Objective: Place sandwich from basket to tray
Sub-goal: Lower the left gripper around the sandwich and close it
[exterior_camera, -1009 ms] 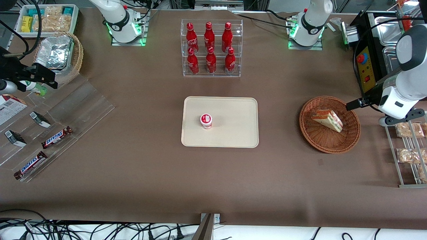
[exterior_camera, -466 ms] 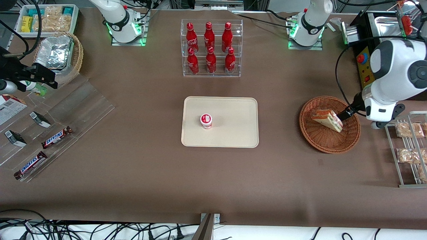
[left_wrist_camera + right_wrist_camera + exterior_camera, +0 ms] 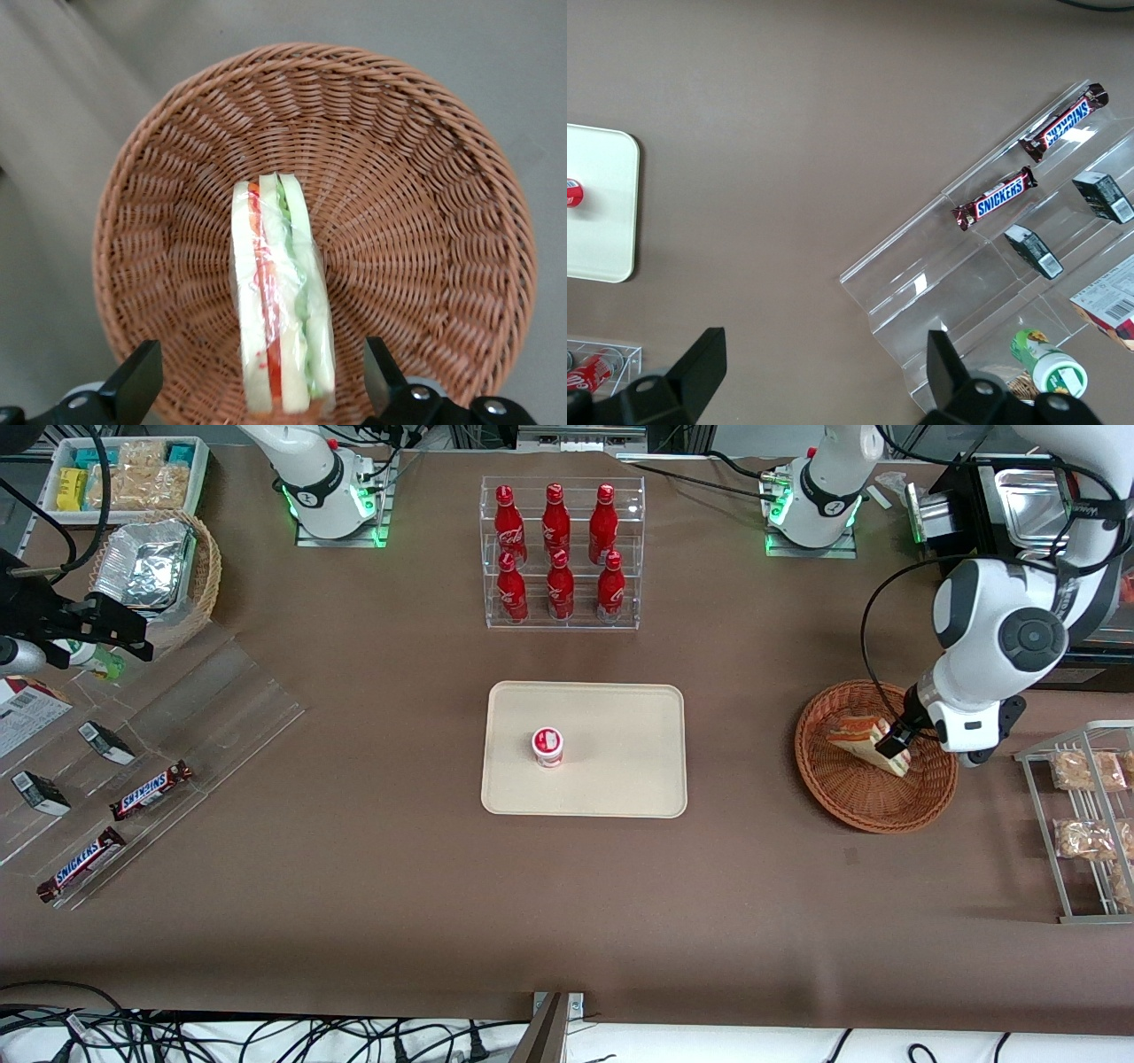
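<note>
The gripper (image 3: 257, 390) is hovering wide open over the basket (image 3: 850, 802), fingers (image 3: 137, 382) straddling the sandwich (image 3: 864, 741) without touching. The sandwich is lying in the basket near its middle; bare table is separating the basket from the tray (image 3: 620, 779).

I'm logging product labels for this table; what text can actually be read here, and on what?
"SNICKERS": on both brown chocolate bars on the clear acrylic stand.
Red bottles' white script: too small to read.
Small red-lidded cup on the cream tray: unreadable.
Wrapped sandwich in the reddish-brown wicker basket, under the open gripper: no text.
</note>
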`<move>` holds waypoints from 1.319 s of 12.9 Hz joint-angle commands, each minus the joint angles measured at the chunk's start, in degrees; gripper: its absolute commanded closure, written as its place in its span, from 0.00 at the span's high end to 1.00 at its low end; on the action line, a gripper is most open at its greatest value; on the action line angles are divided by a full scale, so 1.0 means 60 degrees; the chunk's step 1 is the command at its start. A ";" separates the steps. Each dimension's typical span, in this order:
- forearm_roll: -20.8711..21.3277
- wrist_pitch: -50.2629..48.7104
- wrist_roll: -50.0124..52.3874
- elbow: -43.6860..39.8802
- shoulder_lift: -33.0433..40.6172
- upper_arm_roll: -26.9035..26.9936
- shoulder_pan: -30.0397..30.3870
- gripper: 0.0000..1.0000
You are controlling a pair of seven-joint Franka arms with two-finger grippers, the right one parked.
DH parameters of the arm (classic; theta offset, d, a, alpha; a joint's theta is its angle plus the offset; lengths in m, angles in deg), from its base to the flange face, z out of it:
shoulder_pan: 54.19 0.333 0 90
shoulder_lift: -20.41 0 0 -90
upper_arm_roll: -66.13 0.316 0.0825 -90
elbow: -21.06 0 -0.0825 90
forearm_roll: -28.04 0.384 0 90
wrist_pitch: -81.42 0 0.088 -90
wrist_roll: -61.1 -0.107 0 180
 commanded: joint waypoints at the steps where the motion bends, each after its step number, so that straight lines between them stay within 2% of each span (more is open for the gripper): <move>1: 0.0448 0.0539 0.0783 0.0169 -0.0235 -0.0065 0.0007 1.00; 7: 0.0449 0.1669 0.1281 0.0814 -0.0528 -0.0065 0.0051 1.00; 8: 0.0463 0.1698 0.1341 0.0814 -0.0572 -0.0050 0.0051 0.96; 9: 0.0521 0.1741 0.1341 0.0814 -0.0573 -0.0050 0.0066 0.61; 10: 0.0711 0.1742 0.1341 0.0814 -0.0573 -0.0065 0.0066 0.50; 11: 0.0959 0.1742 0.1341 0.0799 -0.0602 -0.0065 0.0066 0.66; 12: 0.1005 0.1742 0.1356 0.0799 -0.0602 -0.0065 0.0080 0.68; 13: 0.1020 0.1742 0.1341 0.0799 -0.0602 -0.0050 0.0080 0.65; 14: 0.1020 0.1727 0.1341 0.0799 -0.0616 -0.0050 0.0080 0.58; 16: 0.1064 0.1698 0.1341 0.0784 -0.0631 -0.0065 0.0080 0.00; 17: 0.1064 0.1640 0.1385 0.0784 -0.0530 -0.0065 0.0095 0.00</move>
